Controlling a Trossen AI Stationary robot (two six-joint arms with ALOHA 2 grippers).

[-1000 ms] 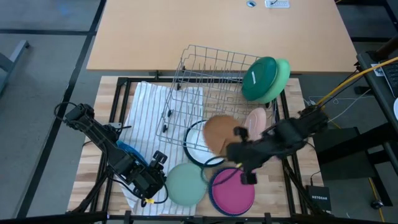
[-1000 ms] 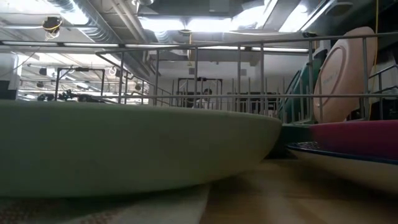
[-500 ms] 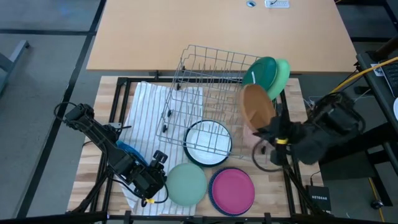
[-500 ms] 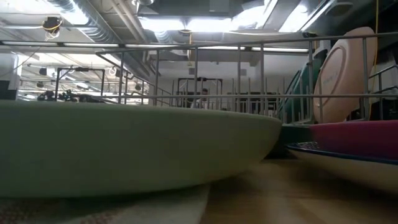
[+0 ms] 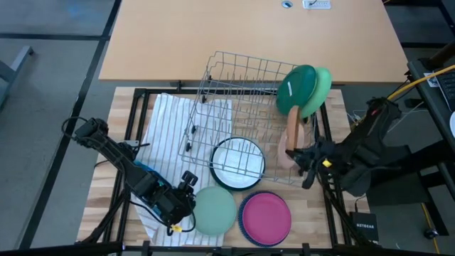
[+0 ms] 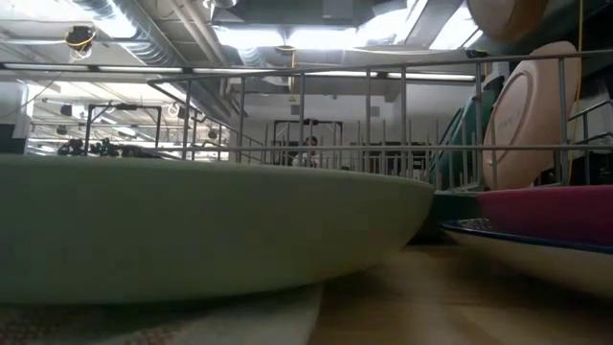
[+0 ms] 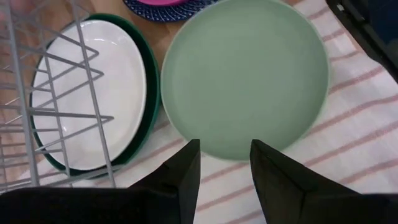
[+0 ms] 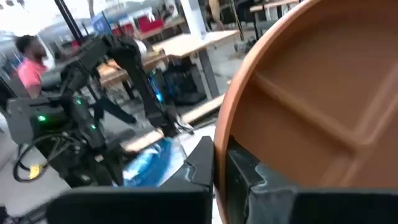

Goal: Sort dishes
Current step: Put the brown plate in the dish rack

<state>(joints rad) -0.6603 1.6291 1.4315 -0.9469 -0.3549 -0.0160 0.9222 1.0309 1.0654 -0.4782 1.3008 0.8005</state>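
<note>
Nine dishes show — two green plates (image 5: 304,89) standing in one wire rack (image 5: 242,99), one tan plate (image 5: 292,128), one peach, one white on one dark green, one sage, one magenta on one navy — plus one striped towel (image 5: 167,135).

Rack (image 5: 238,89): thin grey metal wire, slight sheen. Towel (image 5: 167,124): white cloth, fine stripes, soft and rumpled. Table (image 5: 313,206): pale wood planks, matt; desk (image 5: 249,35) beyond smooth tan, matt. Sage plate (image 7: 245,74): smooth plastic, matt. White plate (image 7: 90,93): plastic, glossier. Tan plate (image 8: 311,118): matt plastic, moulded dividers. Magenta plate (image 5: 265,217): smooth plastic, satin.
</note>
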